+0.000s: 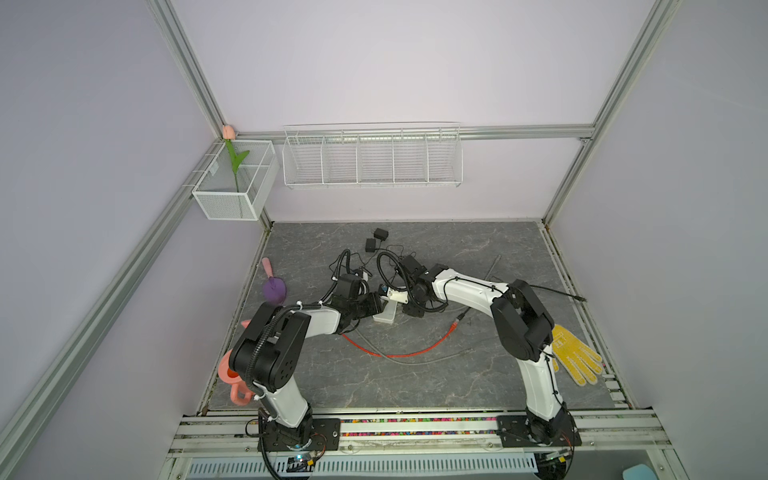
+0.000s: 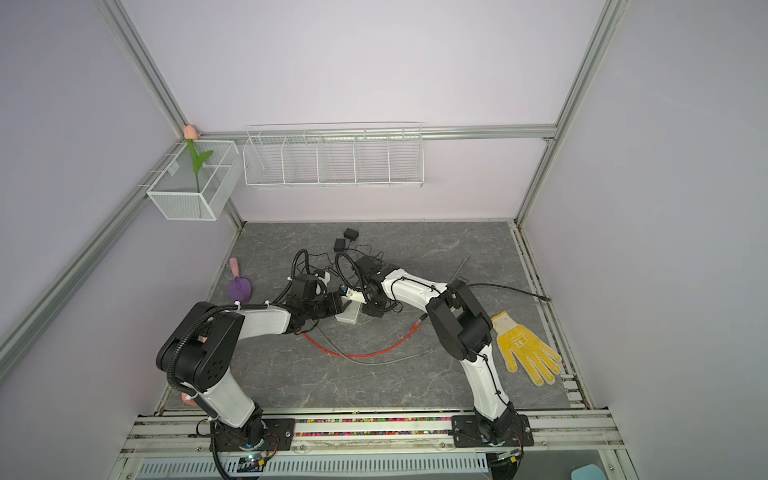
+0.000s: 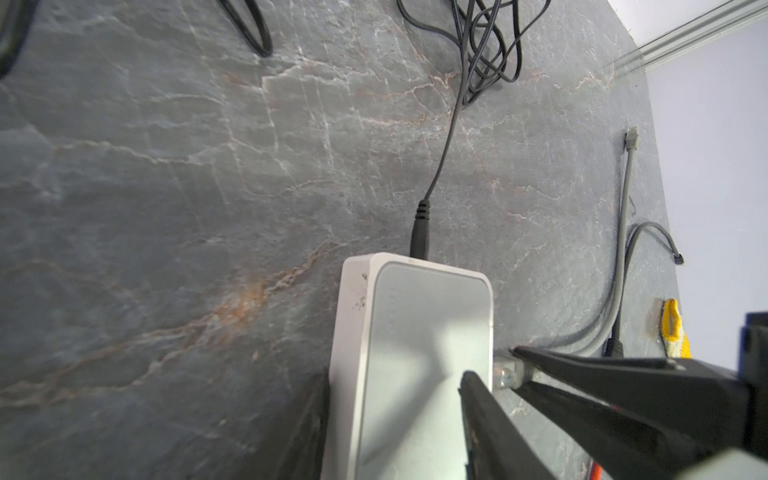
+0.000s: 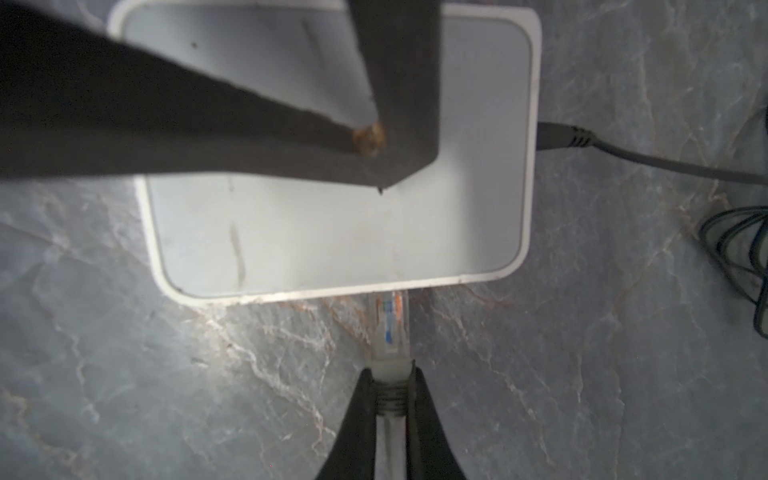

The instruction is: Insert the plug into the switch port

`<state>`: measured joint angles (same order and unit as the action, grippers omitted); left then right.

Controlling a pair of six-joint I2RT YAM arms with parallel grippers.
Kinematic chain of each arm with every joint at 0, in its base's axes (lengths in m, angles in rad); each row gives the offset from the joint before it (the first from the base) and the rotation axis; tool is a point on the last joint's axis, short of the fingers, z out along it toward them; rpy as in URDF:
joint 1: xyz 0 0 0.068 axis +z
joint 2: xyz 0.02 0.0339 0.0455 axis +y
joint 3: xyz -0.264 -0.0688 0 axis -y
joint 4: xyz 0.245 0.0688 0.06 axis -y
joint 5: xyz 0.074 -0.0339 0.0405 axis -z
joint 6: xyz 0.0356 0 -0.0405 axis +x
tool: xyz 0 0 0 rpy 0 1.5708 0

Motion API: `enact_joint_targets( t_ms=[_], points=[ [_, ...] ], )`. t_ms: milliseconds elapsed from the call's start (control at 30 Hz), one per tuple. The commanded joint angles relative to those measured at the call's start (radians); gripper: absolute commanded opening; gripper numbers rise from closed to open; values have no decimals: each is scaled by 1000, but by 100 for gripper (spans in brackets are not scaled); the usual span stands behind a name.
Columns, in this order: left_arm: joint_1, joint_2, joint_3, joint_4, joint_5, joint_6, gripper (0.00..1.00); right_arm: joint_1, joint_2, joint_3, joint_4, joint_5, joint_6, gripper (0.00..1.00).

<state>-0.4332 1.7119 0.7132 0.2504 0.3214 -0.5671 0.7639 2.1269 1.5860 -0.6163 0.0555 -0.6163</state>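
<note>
My left end effector [image 3: 399, 390], half open, straddles the white rectangular plastic switch [image 3: 415, 332] to steady it; my right end effector [image 4: 390, 399] pinches the clear grey-booted cable plug [image 4: 390, 328], aligned at its port edge.

Light: even and diffuse in both top views; soft shadows are cast.
Edges: frame rails [image 1: 187, 79] are straight, only slanted by perspective.
Glare: the switch [image 4: 332, 232] top is washed out.
Blur: near fingers [image 4: 124, 124] are rendered out of focus.
</note>
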Motion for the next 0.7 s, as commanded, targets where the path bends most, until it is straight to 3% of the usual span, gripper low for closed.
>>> enact_joint_targets(
  t_ms=[0,667],
  points=[
    [-4,-33,12,-25,-3,18,51,3,24,26,-24,24,16,7],
    [0,17,70,-33,-7,26,51,3,19,29,-5,-15,5,7]
  ],
)
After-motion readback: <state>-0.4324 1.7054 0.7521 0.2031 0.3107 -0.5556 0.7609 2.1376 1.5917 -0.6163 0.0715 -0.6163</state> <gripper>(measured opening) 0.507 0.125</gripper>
